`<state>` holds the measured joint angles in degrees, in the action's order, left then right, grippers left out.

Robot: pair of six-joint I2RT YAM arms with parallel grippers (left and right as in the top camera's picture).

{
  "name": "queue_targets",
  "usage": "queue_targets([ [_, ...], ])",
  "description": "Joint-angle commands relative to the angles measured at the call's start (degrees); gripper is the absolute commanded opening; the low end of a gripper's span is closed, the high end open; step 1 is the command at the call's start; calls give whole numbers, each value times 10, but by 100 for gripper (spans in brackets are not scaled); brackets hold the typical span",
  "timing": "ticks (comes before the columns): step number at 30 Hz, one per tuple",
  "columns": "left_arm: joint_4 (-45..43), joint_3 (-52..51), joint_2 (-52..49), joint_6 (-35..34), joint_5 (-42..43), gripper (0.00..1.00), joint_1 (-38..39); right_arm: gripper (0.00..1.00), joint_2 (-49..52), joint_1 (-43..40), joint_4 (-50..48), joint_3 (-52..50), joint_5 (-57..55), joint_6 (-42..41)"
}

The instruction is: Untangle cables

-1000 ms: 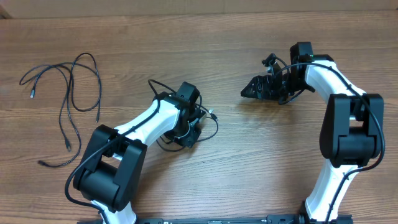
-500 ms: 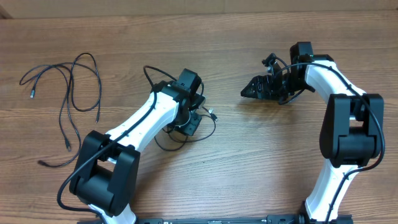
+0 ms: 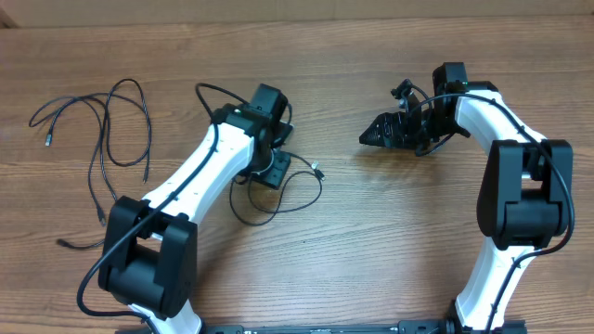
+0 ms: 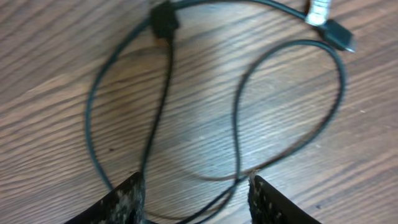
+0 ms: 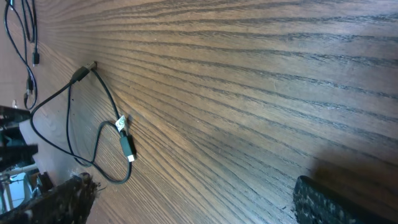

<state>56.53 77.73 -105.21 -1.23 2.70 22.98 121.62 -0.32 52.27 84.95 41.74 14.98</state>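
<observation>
Cables [image 3: 96, 148], thin and black, lie in two spots on the bench [image 3: 371, 264] in the overhead view. Several loose strands with small plug ends sprawl in long open curves at the far left, partly covered by the left arm. A looped cable [image 3: 320, 190] lies near the middle and curls out from under the left fingers [image 3: 271, 173], its plug [image 3: 316, 171] pointing down and right. From above, the gap of the left fingers does not show. The right fingers [image 3: 376, 133] point left, well apart from every cable.

Left wrist view: the looped cable [image 4: 236, 124] looks dark greenish-black and crosses itself into overlapping rings on the wood. A small black block sits on it at the top. A black plug [image 4: 339, 35] lies at the upper right, just beside a pale tag [image 4: 317, 9] that is too blurred to read. The left fingers stand about half apart and grip nothing, with two strands running between them.

Right wrist view: the looped cable [image 5: 107, 93] lies far off at the left, with a small pale tag [image 5: 121, 123] near its plug [image 5: 128, 149]; the print is too small to read. More strands show in the top left corner. The right fingers are spread wide and hold nothing.
</observation>
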Motion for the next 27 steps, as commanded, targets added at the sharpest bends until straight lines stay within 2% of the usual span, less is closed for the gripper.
queue_targets([
  [1,-7,9,14,-5,-13,54,-9,100,7,3,-2,-2,3,-2],
  [2,-12,7,14,-5,-13,54,-10,100,7,3,-2,-2,3,-2],
  [6,-32,0,14,-5,-12,41,-9,100,7,3,-2,-2,3,-2],
  [13,-37,-1,14,-5,-12,49,-9,100,7,3,-2,-2,3,-2],
  [18,-59,-17,14,-5,-12,49,-9,100,7,3,-2,-2,3,-2],
  [22,-102,-53,14,-5,-12,38,-9,100,7,3,-2,-2,3,-2],
  [25,-141,-86,14,-4,-14,35,-9,100,7,3,-2,-2,3,-2],
  [26,-144,-86,14,-4,-14,28,-9,100,7,3,-2,-2,3,-2],
  [27,-150,-86,14,-5,-14,16,-9,100,7,3,-2,-2,3,-2],
])
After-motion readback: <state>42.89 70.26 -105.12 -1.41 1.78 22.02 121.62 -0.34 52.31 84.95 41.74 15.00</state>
